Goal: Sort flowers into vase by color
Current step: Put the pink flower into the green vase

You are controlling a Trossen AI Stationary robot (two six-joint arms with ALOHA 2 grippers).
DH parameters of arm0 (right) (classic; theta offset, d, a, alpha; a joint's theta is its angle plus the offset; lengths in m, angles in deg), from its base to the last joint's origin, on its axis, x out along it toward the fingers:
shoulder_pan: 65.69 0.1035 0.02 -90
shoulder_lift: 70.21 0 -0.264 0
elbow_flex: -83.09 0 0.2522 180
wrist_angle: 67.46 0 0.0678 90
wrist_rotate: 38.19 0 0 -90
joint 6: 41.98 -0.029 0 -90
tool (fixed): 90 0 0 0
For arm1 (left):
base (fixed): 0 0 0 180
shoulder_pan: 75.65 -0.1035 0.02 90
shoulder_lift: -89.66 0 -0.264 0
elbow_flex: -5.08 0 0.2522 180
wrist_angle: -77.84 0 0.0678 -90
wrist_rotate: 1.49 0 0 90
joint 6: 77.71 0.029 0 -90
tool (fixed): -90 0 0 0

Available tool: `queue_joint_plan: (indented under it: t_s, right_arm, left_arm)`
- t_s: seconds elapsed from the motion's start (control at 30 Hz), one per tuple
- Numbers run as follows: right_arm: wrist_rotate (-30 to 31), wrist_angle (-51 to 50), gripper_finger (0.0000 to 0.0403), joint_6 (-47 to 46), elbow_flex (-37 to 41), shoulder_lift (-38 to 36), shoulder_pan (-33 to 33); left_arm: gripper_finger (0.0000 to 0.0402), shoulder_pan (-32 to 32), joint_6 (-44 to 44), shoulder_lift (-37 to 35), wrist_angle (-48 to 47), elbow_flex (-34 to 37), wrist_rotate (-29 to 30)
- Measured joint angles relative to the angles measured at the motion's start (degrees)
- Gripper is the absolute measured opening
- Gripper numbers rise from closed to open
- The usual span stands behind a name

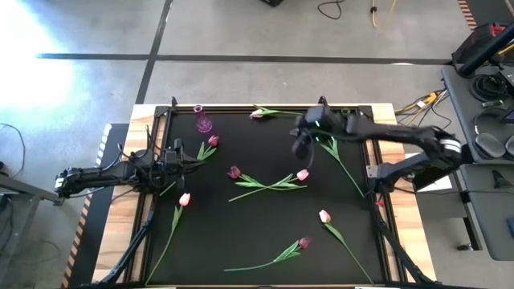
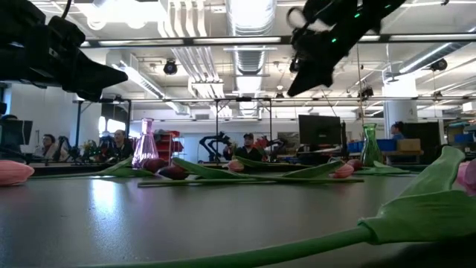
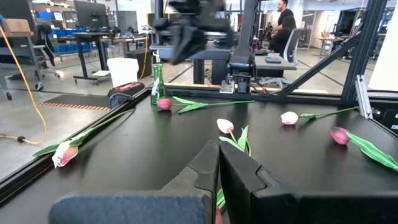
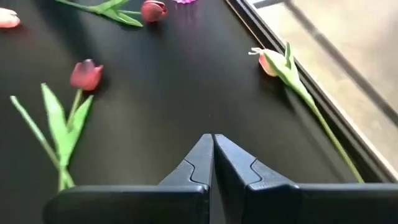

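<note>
flowers, loose on the black table top (image 1: 265, 233), as i count them from the high view: dark magenta tulip (image 1: 213, 141) at far left just beside the pink vase (image 1: 202, 120); dark magenta tulip (image 1: 234, 172) near centre, its stem crossing that of a pale pink tulip (image 1: 302, 174); pale pink tulip (image 1: 185, 199) at left, stem running toward the near edge; pale tulip (image 1: 324, 216) at near right; dark magenta tulip (image 1: 304, 242) nearest, stem trailing left; pale tulip (image 1: 257, 114) lying along the far edge. none stands in a vase that i can see.

vases: the pink one at the far left corner, upright; a green vase (image 3: 158, 85) upright on the far right side, seen in my left wrist view with a pink tulip (image 3: 164, 103) lying just beside it.

right gripper (image 1: 299, 145): raised over the far centre-right of the table, fingers pressed together, nothing between them.

left gripper (image 1: 175, 156): at the left edge, near the far-left magenta tulip, fingers together, holding nothing.

beyond the table in the low view: people seated at desks (image 2: 119, 141).
</note>
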Motion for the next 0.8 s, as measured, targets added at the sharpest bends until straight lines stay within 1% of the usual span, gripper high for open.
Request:
queue_joint_plan:
  t_s: [0.07, 0.1, 0.23, 0.37, 0.5, 0.63, 0.8]
  right_arm:
    - [-3.5, -1.2, 0.0009, 4.6, -3.7, 4.9, -3.6]
    - [-4.1, -2.4, 0.0009, 6.6, -5.8, 7.5, -5.0]
    - [-4.1, -5.7, 0.0009, 13.7, -13.8, 17.4, -9.3]
    - [-4.2, -9.0, 0.0019, 19.8, -20.9, 25.3, -11.9]
    - [-3.7, -10.3, 0.0046, 23.8, -26.6, 31.6, -13.0]
    - [-0.6, -10.6, 0.0084, 27.8, -31.6, 36.7, -13.9]
    - [-0.1, -12.4, 0.0125, 32.0, -37.1, 41.6, -14.7]
  left_arm:
    - [0.0000, 0.0, 0.0, 0.0, 0.0, 0.0, 0.0]
    - [0.0000, 0.0, 0.0, 0.0, 0.0, 0.0, 0.0]
    - [0.0000, 0.0, 0.0, 0.0, 0.0, 0.0, 0.0]
    - [0.0000, 0.0, 0.0, 0.0, 0.0, 0.0, 0.0]
    - [0.0000, 0.0, 0.0, 0.0, 0.0, 0.0, 0.0]
    - [0.0000, 0.0, 0.0, 0.0, 0.0, 0.0, 0.0]
    - [0.0000, 0.0, 0.0, 0.0, 0.0, 0.0, 0.0]
